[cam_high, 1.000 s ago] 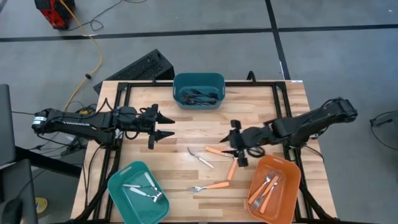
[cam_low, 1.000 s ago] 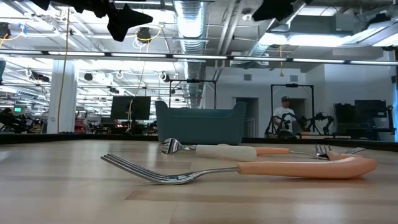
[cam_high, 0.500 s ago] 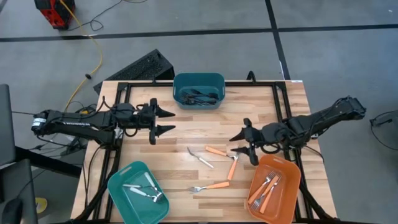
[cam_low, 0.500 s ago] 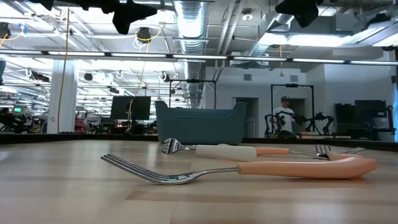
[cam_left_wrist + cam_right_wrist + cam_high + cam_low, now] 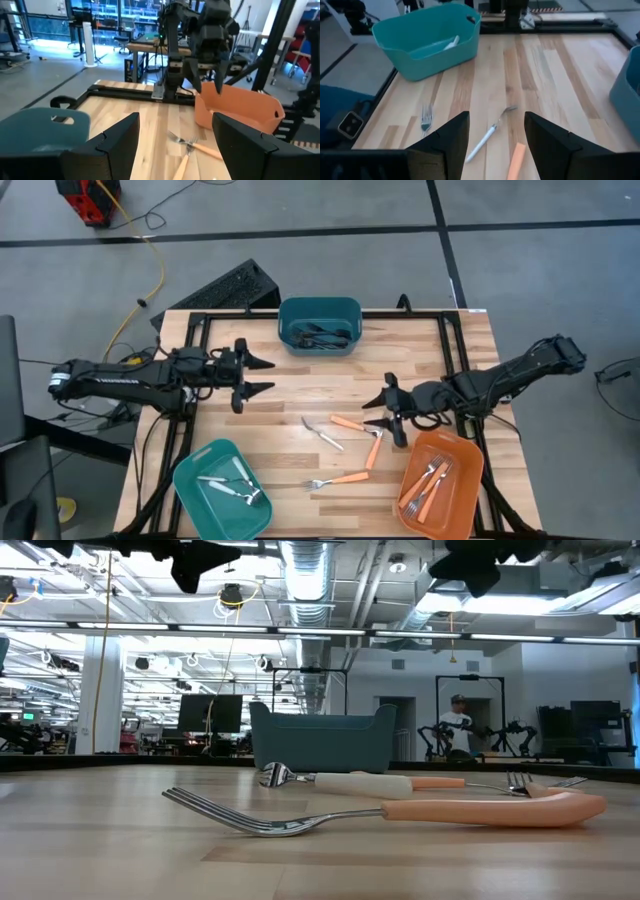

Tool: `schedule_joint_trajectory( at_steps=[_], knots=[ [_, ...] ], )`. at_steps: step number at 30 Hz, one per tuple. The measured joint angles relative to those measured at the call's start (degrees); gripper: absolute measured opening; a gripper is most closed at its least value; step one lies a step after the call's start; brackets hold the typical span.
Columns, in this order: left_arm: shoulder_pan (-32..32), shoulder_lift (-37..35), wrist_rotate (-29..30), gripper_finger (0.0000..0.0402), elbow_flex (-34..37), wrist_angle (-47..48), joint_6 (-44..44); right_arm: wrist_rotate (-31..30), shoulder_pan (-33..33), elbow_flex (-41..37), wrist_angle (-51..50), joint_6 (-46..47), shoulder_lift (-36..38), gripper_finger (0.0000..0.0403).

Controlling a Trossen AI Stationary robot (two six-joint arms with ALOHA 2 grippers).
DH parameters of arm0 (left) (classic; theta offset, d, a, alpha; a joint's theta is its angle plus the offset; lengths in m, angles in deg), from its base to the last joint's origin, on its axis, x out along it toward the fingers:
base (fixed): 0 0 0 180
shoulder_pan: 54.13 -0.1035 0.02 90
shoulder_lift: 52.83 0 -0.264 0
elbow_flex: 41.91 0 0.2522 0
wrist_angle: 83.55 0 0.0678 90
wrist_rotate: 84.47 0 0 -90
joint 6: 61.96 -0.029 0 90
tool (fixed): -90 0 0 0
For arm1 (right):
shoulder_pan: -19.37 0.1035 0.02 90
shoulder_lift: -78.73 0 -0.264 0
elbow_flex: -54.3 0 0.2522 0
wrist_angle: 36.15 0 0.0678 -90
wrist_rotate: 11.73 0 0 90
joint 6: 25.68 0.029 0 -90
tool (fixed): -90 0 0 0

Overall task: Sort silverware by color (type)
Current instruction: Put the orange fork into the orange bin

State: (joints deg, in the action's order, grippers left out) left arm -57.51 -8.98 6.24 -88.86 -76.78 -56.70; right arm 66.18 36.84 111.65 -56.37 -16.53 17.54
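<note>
Four pieces of silverware lie flat on the wooden table [image 5: 300, 395]: a white-handled one [image 5: 322, 432] and three orange-handled forks [image 5: 352, 423], [image 5: 373, 450], [image 5: 338, 479]. My right gripper [image 5: 368, 412] hangs open above the table, just right of the orange forks, pointing toward the table's left and slightly down, with nothing between its fingers. The right wrist view shows the white-handled piece [image 5: 490, 134] and a fork [image 5: 426, 120] ahead of it. My left gripper [image 5: 268, 376] hovers open and level over the table's left half, holding nothing.
A dark teal bin [image 5: 320, 325] with dark utensils stands at the far edge. A lighter teal bin [image 5: 222, 490] with white utensils is near left. An orange bin [image 5: 440, 475] with orange forks is near right, below my right arm. Bare wood lies between the grippers.
My right gripper has drawn back a little toward the table's right edge and rolled about its own line, tipping from steeply down to nearer level. It has stayed open. The silverware has not moved.
</note>
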Motion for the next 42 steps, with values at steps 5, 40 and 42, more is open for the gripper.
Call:
schedule_joint_trajectory(
  at_steps=[5,40,42],
  knots=[
    [0.8,-3.1,0.4,0.0235,0.0,4.4,1.4,0.0,0.0,0.0,0.3,-0.2,0.0,0.0214],
    [4.3,-3.7,5.8,0.0235,6.4,0.2,5.0,6.8,5.4,1.6,-7.0,1.6,-21.2,0.0276],
    [4.3,-3.7,6.2,0.0235,6.4,0.3,5.0,7.7,6.6,1.7,-7.2,-1.5,-22.6,0.0276]
  ],
)
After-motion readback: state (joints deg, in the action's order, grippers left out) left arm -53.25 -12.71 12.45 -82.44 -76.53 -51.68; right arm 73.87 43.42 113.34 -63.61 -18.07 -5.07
